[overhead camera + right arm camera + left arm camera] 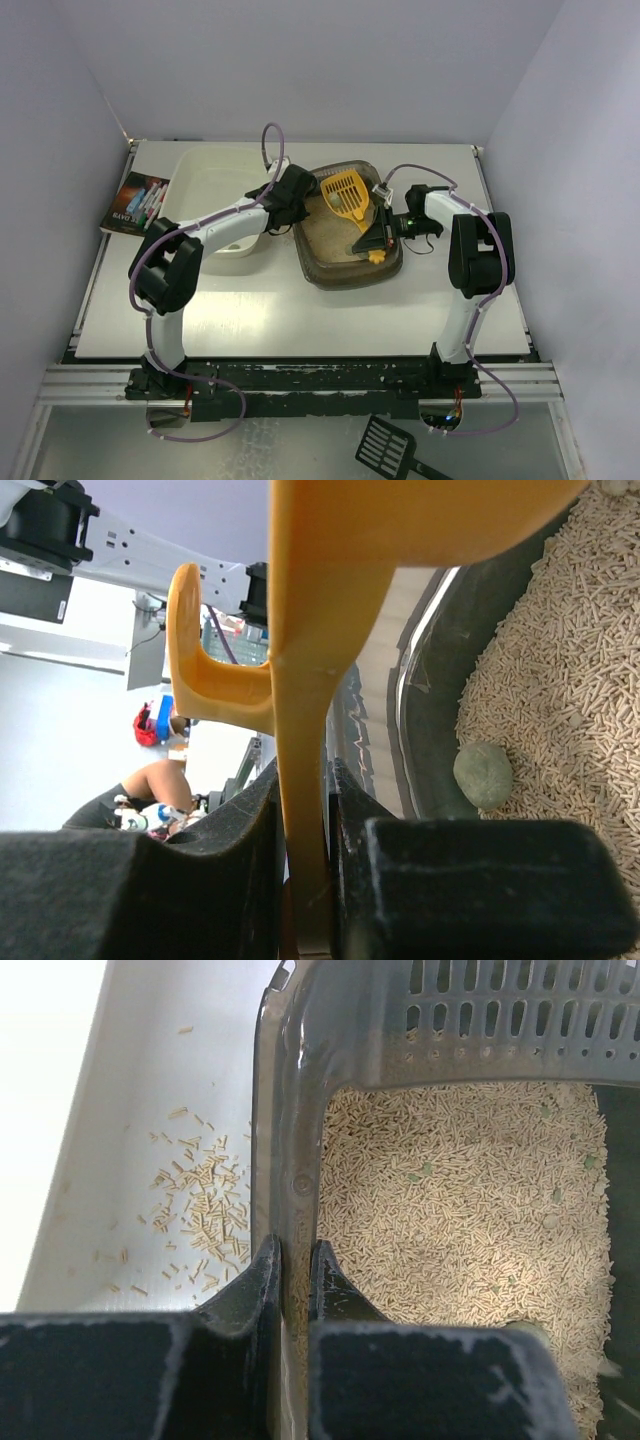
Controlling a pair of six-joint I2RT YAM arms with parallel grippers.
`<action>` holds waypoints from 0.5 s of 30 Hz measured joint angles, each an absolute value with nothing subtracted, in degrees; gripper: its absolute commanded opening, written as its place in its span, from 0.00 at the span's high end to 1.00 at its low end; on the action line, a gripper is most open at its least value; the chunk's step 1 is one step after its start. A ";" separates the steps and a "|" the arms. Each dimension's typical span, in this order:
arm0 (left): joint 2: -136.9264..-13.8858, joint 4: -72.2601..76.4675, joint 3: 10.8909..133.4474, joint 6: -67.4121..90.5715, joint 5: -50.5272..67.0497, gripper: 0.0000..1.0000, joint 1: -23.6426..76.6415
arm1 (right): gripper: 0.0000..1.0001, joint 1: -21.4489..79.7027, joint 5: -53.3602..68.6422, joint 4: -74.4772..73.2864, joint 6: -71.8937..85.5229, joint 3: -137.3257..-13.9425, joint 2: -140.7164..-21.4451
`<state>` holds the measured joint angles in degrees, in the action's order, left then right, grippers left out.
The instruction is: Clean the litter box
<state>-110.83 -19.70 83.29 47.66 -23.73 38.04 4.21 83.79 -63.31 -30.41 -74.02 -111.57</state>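
Brown litter box (348, 281): stiff, heavy with litter, I judge
Left gripper (294, 1260): nipping its rim
Right gripper (303, 790): clamping yellow scoop (300, 670)

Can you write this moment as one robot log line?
left gripper: shut on litter box wall | right gripper: shut on yellow scoop handle | scoop head: far end of box | grey-green lump: in litter

The litter box (345, 281) sits on the bench (300, 320), toward the far side. Just left of it stands a tub (205, 180), and a packet (135, 203) lies further left. A scoop (345, 193) is over its far half. A second scoop (385, 447) lies well in front of it, off the bench.
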 measured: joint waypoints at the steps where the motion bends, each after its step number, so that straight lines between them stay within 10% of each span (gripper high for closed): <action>1: -110.85 -19.68 83.26 47.66 -23.73 0.93 38.04 | 1.00 4.21 83.64 -63.09 -30.20 -73.93 -111.57; 15: -111.44 -19.75 83.42 47.59 -21.98 0.90 38.04 | 1.00 4.27 79.83 -60.05 -23.86 -73.43 -110.39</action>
<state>-111.44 -19.75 83.42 47.59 -21.98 38.04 4.27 79.83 -60.05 -23.86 -73.43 -110.39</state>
